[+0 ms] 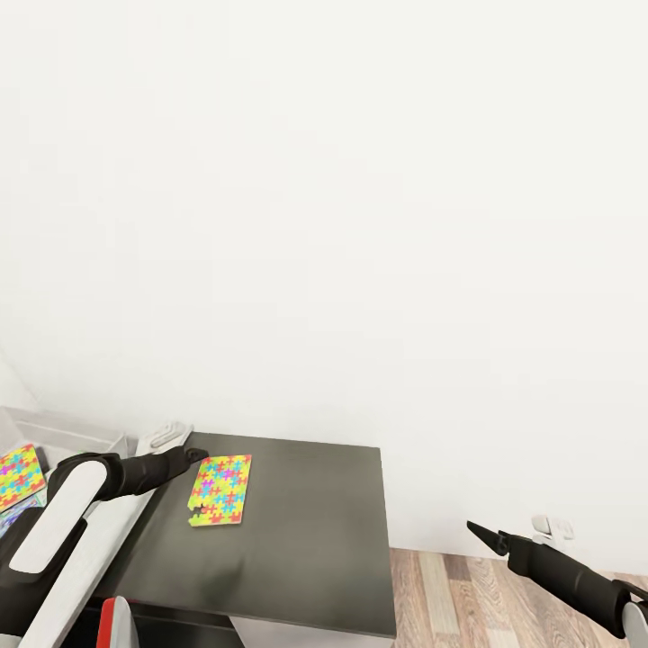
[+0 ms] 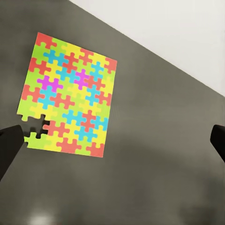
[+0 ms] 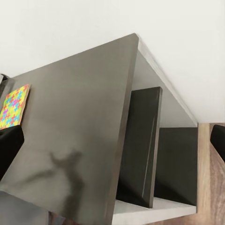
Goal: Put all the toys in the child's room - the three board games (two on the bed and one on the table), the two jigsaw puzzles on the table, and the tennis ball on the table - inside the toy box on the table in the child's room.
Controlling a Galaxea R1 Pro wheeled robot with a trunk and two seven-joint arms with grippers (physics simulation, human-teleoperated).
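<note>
White upper-arm shells, matte blk forearms tapering to blk pointed left hand point(image 1: 192, 455) & right hand point(image 1: 479, 533); red patch on trunk.

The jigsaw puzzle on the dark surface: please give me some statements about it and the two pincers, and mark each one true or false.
1. The jigsaw puzzle lies flat on the dark cabinet top. True.
2. The puzzle is complete, with no piece missing. False: there is a gap at one corner, clear in the left wrist view.
3. The left pincer is closed on the puzzle. False: in the left wrist view its fingers stand wide apart, one on each side of the picture, above the puzzle and not holding it.
4. The right pincer is off the cabinet's right edge, above the wooden floor. True.
5. A second puzzle shows at the far left of the head view. True.
</note>
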